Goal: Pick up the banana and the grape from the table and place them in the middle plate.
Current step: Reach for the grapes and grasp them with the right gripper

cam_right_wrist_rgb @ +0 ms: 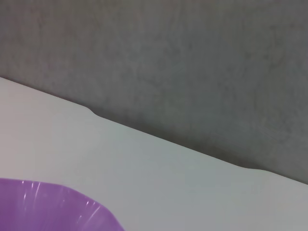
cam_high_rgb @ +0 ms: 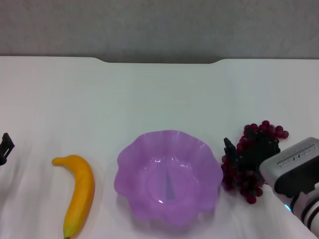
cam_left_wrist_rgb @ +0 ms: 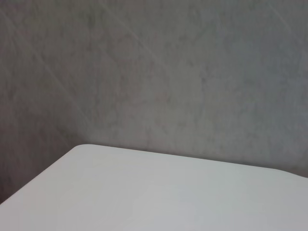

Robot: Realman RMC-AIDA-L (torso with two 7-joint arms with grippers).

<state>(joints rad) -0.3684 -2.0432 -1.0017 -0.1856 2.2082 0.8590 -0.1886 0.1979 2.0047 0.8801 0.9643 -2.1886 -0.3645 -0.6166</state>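
Observation:
The banana (cam_high_rgb: 79,191) lies on the white table (cam_high_rgb: 159,94) at the front left, greenish tip toward me. The lilac scalloped middle plate (cam_high_rgb: 168,175) stands empty at the front centre; its rim also shows in the right wrist view (cam_right_wrist_rgb: 53,204). The bunch of dark red grapes (cam_high_rgb: 245,183) lies on the table just right of the plate. My right gripper (cam_high_rgb: 246,152) is raised over the bunch, its black parts in front of the grapes, with its grey wrist (cam_high_rgb: 294,164) to their right. My left gripper (cam_high_rgb: 5,148) sits at the far left edge, left of the banana and apart from it.
The table's far edge has a shallow notch (cam_high_rgb: 159,60) with a grey wall behind. The left wrist view shows only a rounded table corner (cam_left_wrist_rgb: 86,149) and the wall.

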